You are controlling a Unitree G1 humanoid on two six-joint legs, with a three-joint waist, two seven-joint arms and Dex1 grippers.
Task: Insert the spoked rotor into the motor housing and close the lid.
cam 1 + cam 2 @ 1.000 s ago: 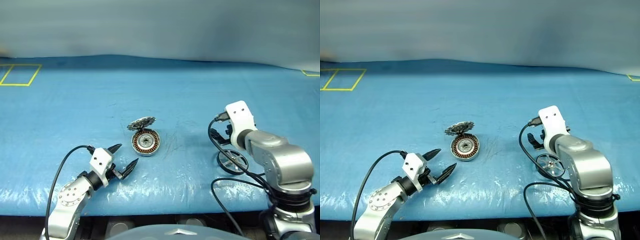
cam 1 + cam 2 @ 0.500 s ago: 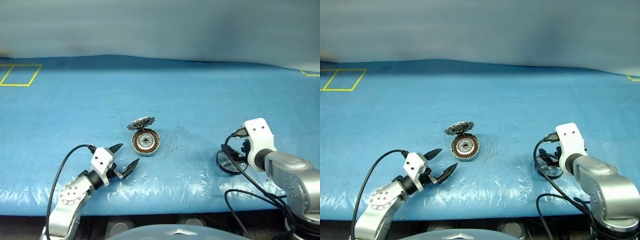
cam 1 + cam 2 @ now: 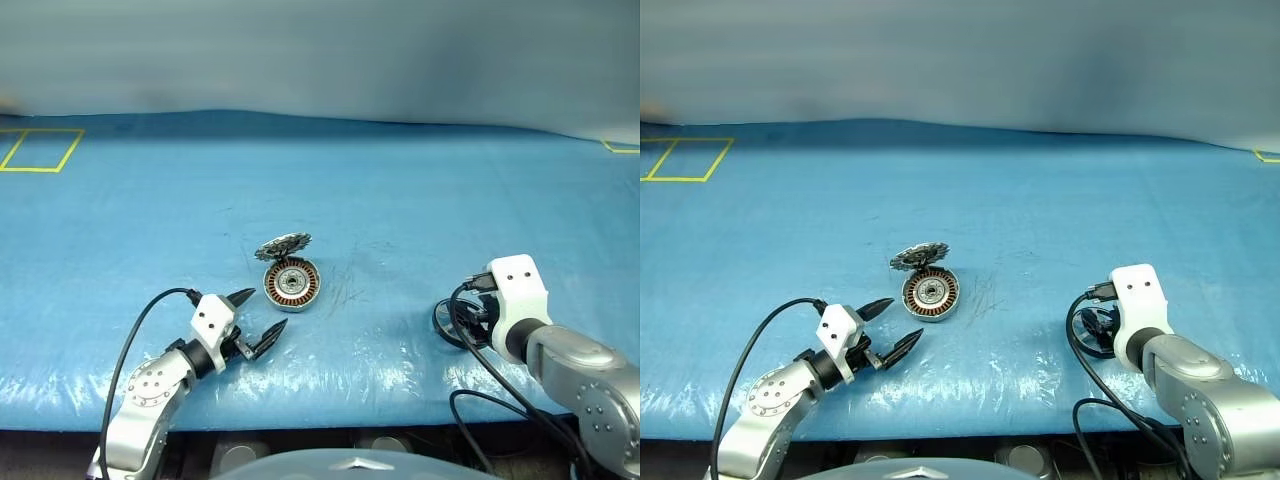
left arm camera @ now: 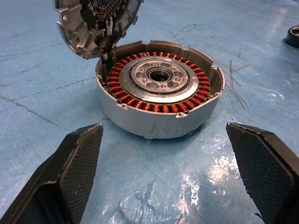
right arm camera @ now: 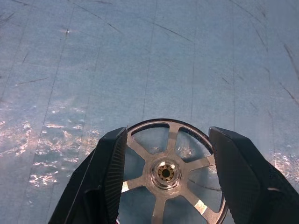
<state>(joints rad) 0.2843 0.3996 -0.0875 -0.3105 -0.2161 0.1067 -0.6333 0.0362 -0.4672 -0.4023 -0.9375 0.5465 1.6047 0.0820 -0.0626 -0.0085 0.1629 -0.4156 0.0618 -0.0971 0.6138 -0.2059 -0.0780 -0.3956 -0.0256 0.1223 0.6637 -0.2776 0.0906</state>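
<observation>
The left pincer (image 4: 163, 172) stays wide apart, just before the motor housing (image 3: 291, 284), whose lid (image 3: 282, 246) leans on its far rim. Right of it, the right pincer (image 5: 166, 175) has dropped around the spoked rotor (image 5: 170, 173) on the tabletop (image 3: 400, 200). Its 2 fingers have narrowed beside the rim, and the rotor's near edge is cut off.

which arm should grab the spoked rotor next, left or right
Right. The right pincer already straddles the spoked rotor, one finger on each side of its rim. The left pincer sits open by the motor housing, far from it.
</observation>
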